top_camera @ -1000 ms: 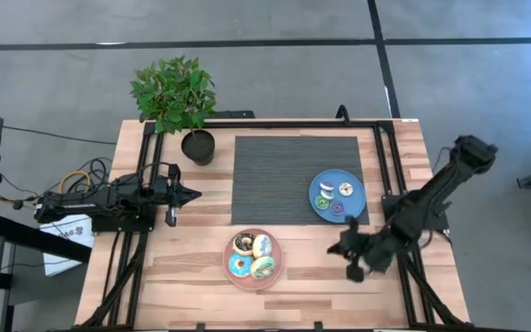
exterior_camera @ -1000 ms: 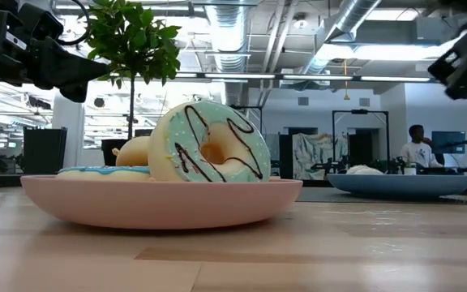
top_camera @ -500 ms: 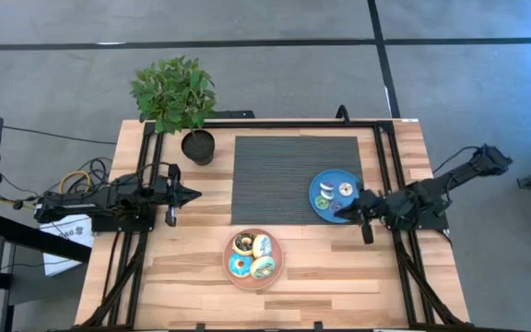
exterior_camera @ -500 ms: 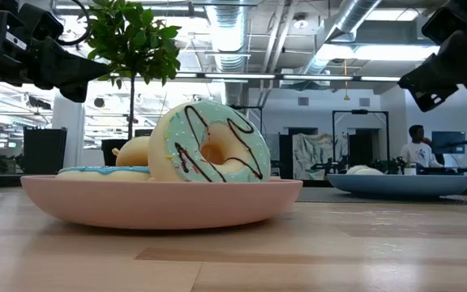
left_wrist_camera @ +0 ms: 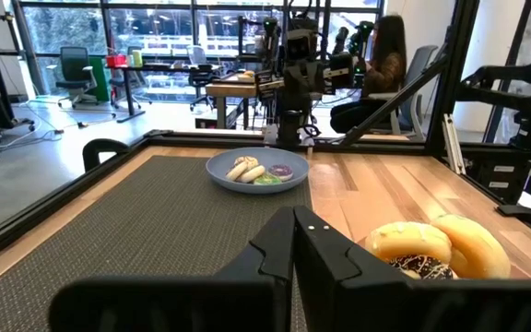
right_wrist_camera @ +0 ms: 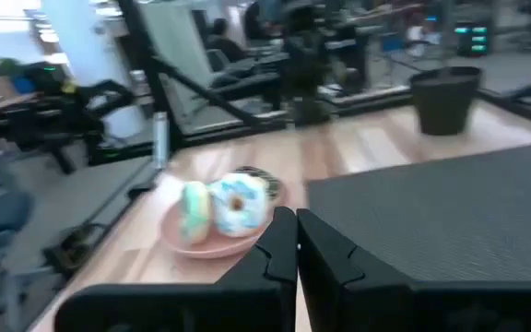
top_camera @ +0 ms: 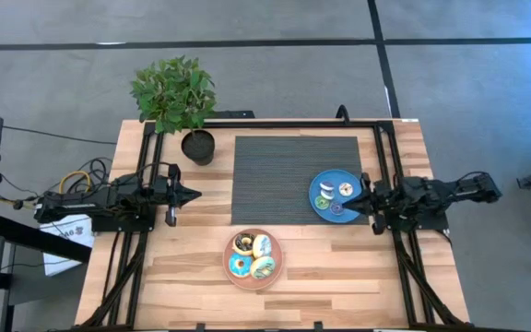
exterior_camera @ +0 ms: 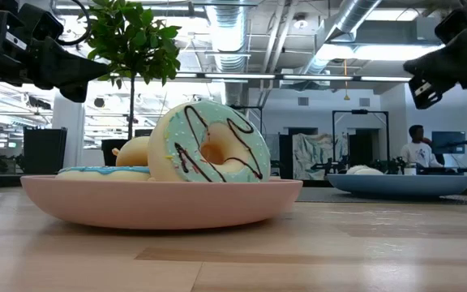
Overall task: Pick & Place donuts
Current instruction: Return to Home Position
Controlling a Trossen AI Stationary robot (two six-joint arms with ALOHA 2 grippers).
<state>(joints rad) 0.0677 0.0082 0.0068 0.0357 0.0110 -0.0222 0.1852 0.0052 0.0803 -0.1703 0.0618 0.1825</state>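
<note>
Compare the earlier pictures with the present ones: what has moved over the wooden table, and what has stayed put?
The right end effector swung from beside the round pink plate back to the right edge of the round blue plate, its arm folding down along the table's side. It is shut and holds nothing. The left end effector, the large frosted donuts and the small donuts stayed put.

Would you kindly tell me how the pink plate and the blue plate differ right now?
The pink plate sits on the bare wooden table; the blue plate lies on the grey mat. The pink plate holds four large donuts, the blue plate five small donuts. Both are round.
</note>
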